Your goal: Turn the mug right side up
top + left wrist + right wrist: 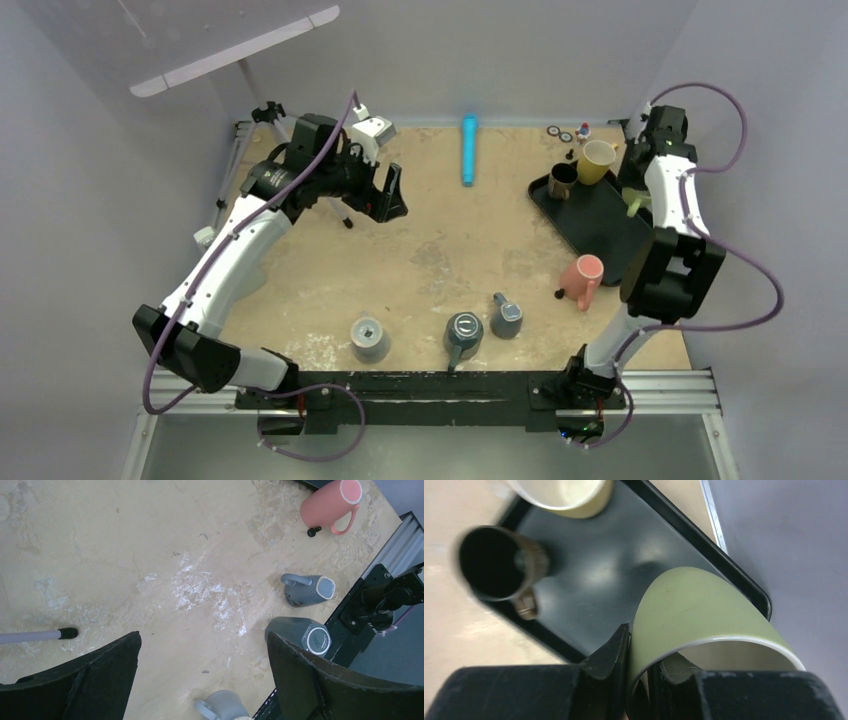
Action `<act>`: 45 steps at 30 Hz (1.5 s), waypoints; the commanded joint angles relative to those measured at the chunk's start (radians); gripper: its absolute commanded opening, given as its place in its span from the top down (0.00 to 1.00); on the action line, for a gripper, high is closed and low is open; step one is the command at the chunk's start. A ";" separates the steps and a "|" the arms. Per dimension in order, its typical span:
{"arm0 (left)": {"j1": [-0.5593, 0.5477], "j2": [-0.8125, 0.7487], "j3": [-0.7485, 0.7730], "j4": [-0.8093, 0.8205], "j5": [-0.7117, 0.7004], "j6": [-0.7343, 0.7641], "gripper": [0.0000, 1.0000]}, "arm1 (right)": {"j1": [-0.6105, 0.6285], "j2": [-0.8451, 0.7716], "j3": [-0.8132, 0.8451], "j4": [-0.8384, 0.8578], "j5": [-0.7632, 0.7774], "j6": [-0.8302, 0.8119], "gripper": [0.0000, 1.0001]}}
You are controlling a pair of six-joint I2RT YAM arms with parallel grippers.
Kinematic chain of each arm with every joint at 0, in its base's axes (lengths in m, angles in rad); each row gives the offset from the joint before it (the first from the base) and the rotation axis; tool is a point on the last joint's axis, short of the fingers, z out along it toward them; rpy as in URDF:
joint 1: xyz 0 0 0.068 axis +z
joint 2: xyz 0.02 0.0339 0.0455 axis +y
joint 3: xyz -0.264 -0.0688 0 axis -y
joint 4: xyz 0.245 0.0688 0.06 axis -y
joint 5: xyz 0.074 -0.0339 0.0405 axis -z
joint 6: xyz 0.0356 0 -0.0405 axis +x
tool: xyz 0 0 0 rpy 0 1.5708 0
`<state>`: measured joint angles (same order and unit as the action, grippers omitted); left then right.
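Table (440, 250) centre bare; grey mugs (463, 331) crowd near edge.

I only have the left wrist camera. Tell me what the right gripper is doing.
Observer: The right gripper is shut on the rim of a pale green mug, one finger inside, one outside.
Operator: Give me its position.
Observer: It is over the black tray, at the right of the top view.
Operator: List what stands on that tray.
Observer: A yellow mug and a brown cup, both mouth up, at its far end.
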<state>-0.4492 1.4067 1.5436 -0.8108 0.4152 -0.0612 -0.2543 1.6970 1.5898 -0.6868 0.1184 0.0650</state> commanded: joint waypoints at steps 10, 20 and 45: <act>0.003 -0.020 -0.011 -0.010 -0.034 0.078 0.00 | -0.083 0.368 0.322 -0.043 -0.155 -0.321 1.00; 0.003 0.021 0.007 -0.023 -0.035 0.096 0.00 | -0.084 0.496 0.386 0.002 -0.223 -0.372 1.00; 0.003 0.051 0.033 -0.025 -0.020 0.104 0.00 | -0.086 0.379 0.207 -0.004 -0.287 -0.413 1.00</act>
<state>-0.4492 1.4532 1.5345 -0.8543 0.3809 0.0231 -0.3367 2.1174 1.7920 -0.7551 -0.1257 -0.3054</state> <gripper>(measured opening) 0.997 0.181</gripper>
